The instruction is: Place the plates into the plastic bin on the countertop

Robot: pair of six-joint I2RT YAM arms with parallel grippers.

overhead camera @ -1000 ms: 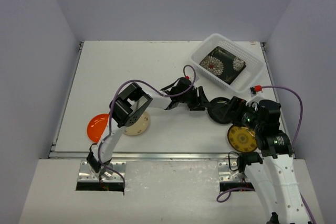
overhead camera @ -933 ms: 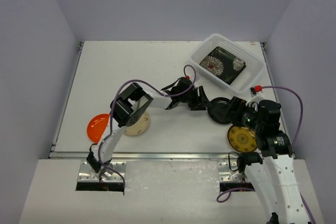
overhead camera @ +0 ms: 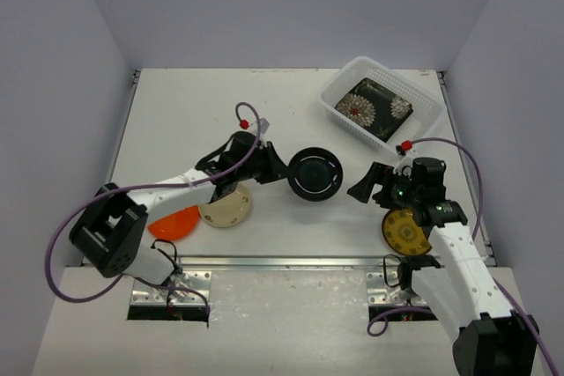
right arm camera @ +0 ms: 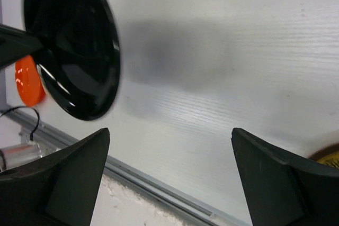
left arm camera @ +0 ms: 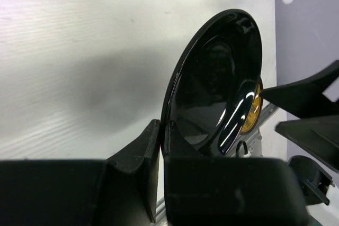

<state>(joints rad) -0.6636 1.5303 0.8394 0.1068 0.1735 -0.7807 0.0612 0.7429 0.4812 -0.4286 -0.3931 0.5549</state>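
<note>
My left gripper (overhead camera: 275, 167) is shut on the rim of the round black plate (overhead camera: 315, 173) and holds it roughly flat above the countertop (overhead camera: 194, 112); the left wrist view shows the pinch (left arm camera: 161, 136) and the plate (left arm camera: 217, 78). My right gripper (overhead camera: 365, 184) is open and empty, just right of that plate, which shows in its view (right arm camera: 74, 46). The yellow-patterned dark plate (overhead camera: 405, 233) lies by the right arm. The cream plate (overhead camera: 225, 209) and the orange plate (overhead camera: 174, 222) lie under the left arm. The plastic bin (overhead camera: 333, 94) holds the black floral plates (overhead camera: 374, 107).
The metal rail (overhead camera: 291, 261) runs along the front edge. Grey walls close the left, back and right sides. The bin stands at the back right corner. A purple cable loops over each arm.
The black plate has moved left, away from the right gripper, held by my left gripper. The left arm has swung out to the left. The right gripper now stands open, clear of the plate.
</note>
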